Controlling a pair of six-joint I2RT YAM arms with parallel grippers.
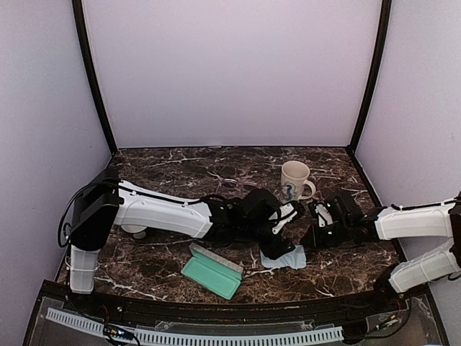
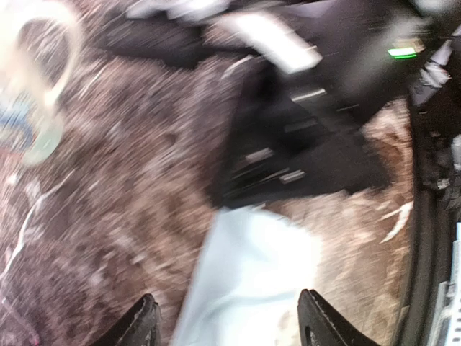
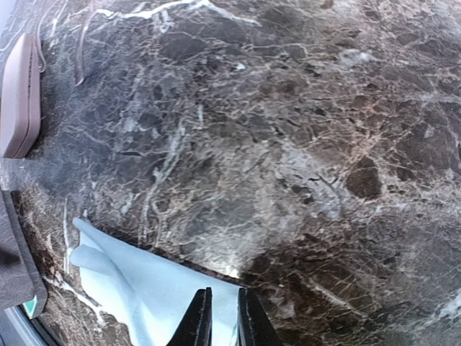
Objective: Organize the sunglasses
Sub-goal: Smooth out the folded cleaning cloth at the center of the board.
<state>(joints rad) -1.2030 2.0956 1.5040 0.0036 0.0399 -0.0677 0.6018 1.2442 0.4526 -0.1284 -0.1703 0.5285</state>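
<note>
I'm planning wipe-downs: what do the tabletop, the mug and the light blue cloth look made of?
Tabletop: polished dark marble or marble-look laminate, white veins.
Mug: likely glazed ceramic, glossy cream.
Cloth: soft matte fabric, folds limply.

A: Pictured: what colours the table (image 1: pixel 166 169)?
B: Dark brown marble, veined white, under pale lilac walls (image 1: pixel 230 72).
A: And on it?
B: A cream mug (image 1: pixel 294 180) with a blue motif, a light blue cloth (image 1: pixel 284 258), a mint-green case (image 1: pixel 211 272).
A: The arms (image 1: pixel 162 209)?
B: White shells, black joints; the left gripper (image 2: pixel 227 324) is black too.
</note>
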